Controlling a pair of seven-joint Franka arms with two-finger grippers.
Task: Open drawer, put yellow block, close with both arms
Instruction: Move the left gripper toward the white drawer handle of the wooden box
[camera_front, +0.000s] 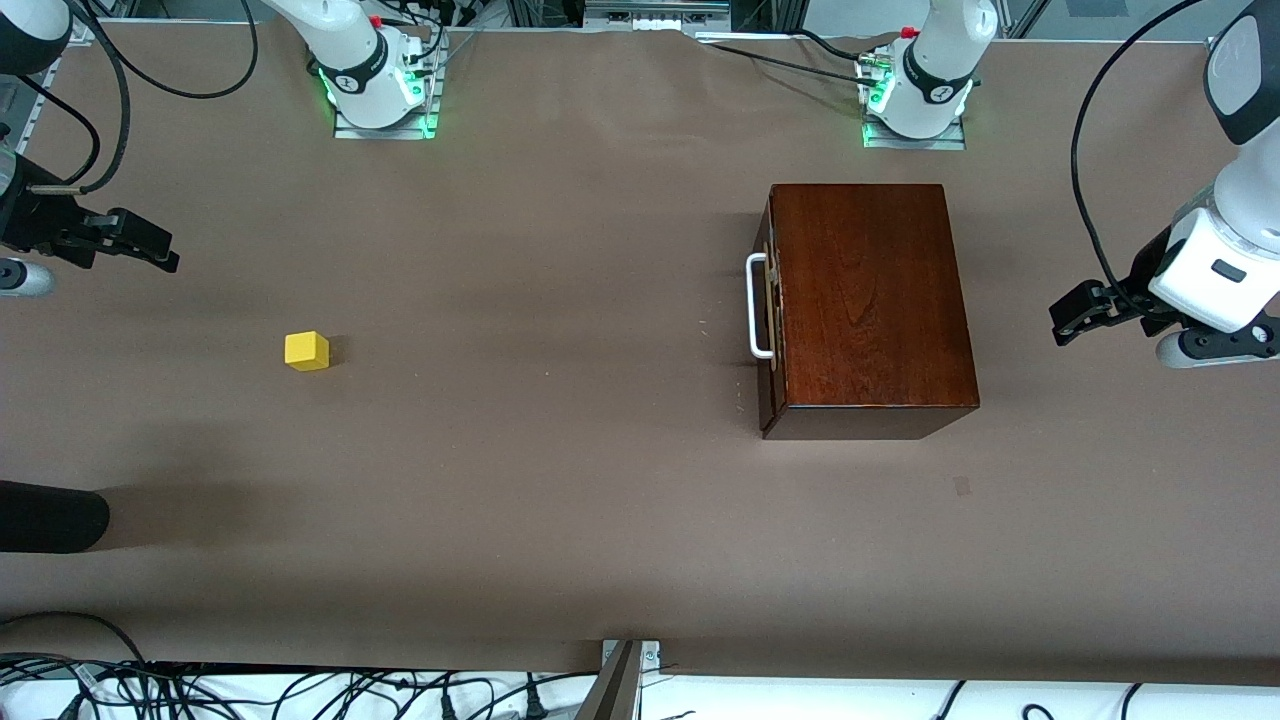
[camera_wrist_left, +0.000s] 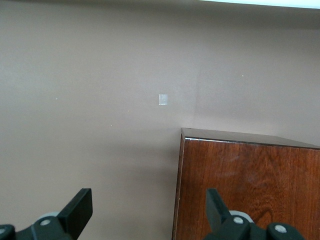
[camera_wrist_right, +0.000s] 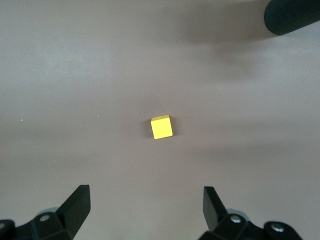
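Left hand (camera_front: 1062, 325) open; drawer (camera_front: 772, 305) faces yellow block (camera_front: 306, 351).

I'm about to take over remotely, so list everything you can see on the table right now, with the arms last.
wooden box: one, glossy dark reddish-brown, toward the left arm's end of the table.
drawer: one, shut in the box, white handle facing the right arm's end.
yellow block: one, bright yellow, toward the right arm's end, apart from the box.
black cylinder: one, table edge, nearer the camera than the block.
left gripper: black, open, beside the box, waiting.
right gripper: black, open, above the table near the block.
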